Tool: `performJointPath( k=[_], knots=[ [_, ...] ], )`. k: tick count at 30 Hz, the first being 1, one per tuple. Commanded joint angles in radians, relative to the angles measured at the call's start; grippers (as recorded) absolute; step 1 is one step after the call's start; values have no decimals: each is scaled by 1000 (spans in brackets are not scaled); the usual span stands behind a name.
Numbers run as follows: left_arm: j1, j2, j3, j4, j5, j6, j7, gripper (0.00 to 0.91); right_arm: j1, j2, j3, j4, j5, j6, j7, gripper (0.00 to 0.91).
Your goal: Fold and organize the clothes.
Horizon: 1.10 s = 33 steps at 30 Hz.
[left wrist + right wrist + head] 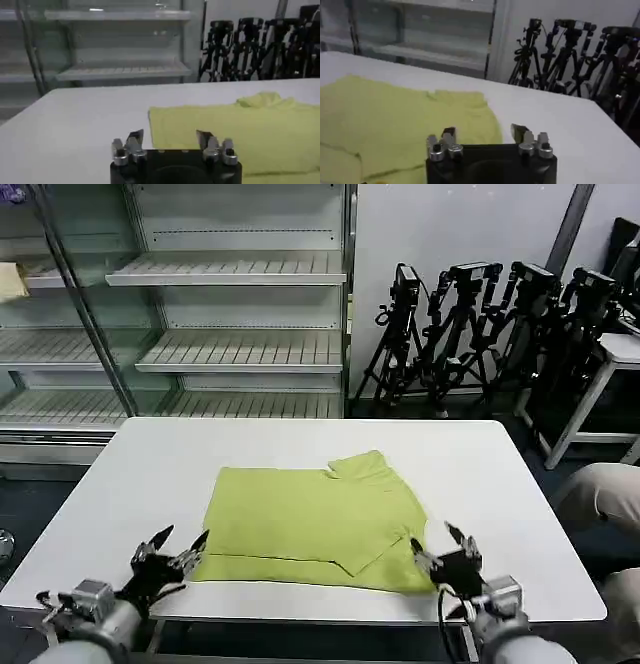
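I am working in a lab: bare display shelving [240, 274], stored camera tripods [480, 334], a white table [150, 474].

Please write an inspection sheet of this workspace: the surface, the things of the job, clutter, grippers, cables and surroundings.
Surface: white table, bare around the garment.
Job's things: one lime T-shirt lying flat and partly folded near the table's front edge, one sleeve sticking out at the far side; no lettering seen.
Clutter: nothing seen on the table.
Grippers: left gripper open, raised at the shirt's front left corner; right gripper open, at the front right corner. Neither holds fabric.
Cables: a dark cable runs along the right wrist; nothing seen on the table.
Surroundings: bare metal shelves behind the table, a row of black tripods by the wall, a second white table at the right.
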Motion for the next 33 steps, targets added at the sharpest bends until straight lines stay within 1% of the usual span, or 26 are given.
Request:
performJointPath(
  k=[1, 3, 6, 11, 16, 18, 19, 21, 26, 33],
  knots=[
    [-395, 57, 106, 314, -42, 22, 27, 907, 358, 56, -152, -244, 19, -18, 76, 907],
    [-433, 61, 128, 350, -42, 29, 33, 907, 410, 78, -175, -309, 25, -18, 92, 907],
    [-484, 59, 163, 402, -40, 40, 39, 907, 456, 100, -193, -367, 39, -17, 111, 907],
    [-567, 46, 232, 525, 1, 4, 53, 907, 537, 144, -215, -495, 50, -17, 142, 907],
    [-630, 18, 263, 608, 66, 3, 70, 907, 588, 173, -216, -615, 68, -16, 154, 907],
    [-643, 19, 272, 633, 84, 8, 72, 907, 613, 187, -210, -663, 100, -16, 169, 907],
    [-652, 22, 279, 646, 86, 23, 78, 907, 625, 194, -209, -690, 102, -16, 174, 907],
    [-662, 23, 290, 662, 89, 22, 87, 907, 643, 203, -204, -731, 108, -16, 179, 907],
    [-680, 3, 305, 688, 85, 29, 99, 907, 673, 222, -192, -794, 111, -15, 159, 907],
    [-710, -8, 308, 737, 90, 44, 92, 907, 701, 238, -195, -846, 82, -12, 133, 907]
  ],
)
